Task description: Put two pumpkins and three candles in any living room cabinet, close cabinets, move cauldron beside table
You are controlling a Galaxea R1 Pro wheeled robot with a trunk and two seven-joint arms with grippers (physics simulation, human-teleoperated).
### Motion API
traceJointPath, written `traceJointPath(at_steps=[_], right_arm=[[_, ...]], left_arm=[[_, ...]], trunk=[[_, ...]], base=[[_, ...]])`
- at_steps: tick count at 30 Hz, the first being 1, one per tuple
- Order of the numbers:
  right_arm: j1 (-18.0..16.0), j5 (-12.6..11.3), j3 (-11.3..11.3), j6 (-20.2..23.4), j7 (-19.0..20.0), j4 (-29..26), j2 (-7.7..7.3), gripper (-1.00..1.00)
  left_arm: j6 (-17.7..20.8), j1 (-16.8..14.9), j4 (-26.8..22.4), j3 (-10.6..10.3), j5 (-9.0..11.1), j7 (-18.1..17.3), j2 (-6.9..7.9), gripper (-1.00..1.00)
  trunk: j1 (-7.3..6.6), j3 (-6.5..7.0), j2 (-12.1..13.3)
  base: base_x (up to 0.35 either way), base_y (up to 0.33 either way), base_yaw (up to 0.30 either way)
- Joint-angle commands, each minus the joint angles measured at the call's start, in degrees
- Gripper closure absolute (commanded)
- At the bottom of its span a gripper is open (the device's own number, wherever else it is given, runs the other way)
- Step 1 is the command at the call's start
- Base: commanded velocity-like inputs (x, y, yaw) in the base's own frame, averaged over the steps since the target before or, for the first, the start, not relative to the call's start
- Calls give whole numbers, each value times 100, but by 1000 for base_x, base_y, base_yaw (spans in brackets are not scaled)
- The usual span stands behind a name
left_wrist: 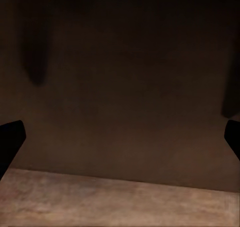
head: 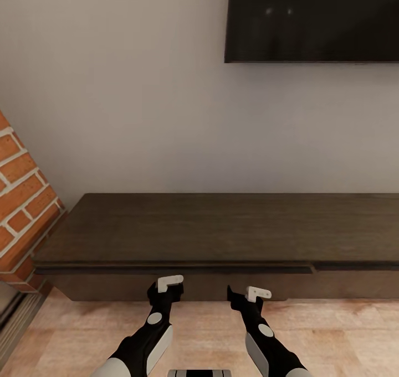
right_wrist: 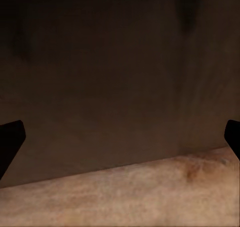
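The long, low dark-brown cabinet [head: 210,227] stands against the wall straight ahead, its fronts shut as far as I can see. My left gripper [head: 166,291] and right gripper [head: 244,295] hang low just in front of its lower front, side by side. The left wrist view faces the dark cabinet front [left_wrist: 125,87], and the left gripper [left_wrist: 120,142] is open with nothing between its fingers. The right gripper [right_wrist: 120,142] is likewise open and empty before the cabinet front [right_wrist: 100,77]. The pumpkins, candles, cauldron and table are out of view.
A black TV screen [head: 313,20] hangs on the pale wall above the cabinet. A red brick wall [head: 22,200] juts in at the left, close to the cabinet's end. Light wooden floor [head: 205,332] lies between me and the cabinet.
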Motion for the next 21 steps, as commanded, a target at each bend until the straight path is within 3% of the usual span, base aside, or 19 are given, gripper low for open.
traceJointPath(at_steps=[1,8,21], right_arm=[[-3,-56,49,-23,-40,3,-5,-100],[-3,-56,49,-23,-40,3,-5,-100],[-3,-61,49,38,-43,1,-10,-100]], left_arm=[[-31,-7,1,-39,47,44,6,-100],[-35,-7,1,-39,47,49,6,-100],[-19,-7,-3,-31,49,47,6,-100]], trunk=[[0,-4,-2],[0,-4,-2],[0,-4,-2]], base=[[212,89,0],[44,24,0],[-304,0,0]])
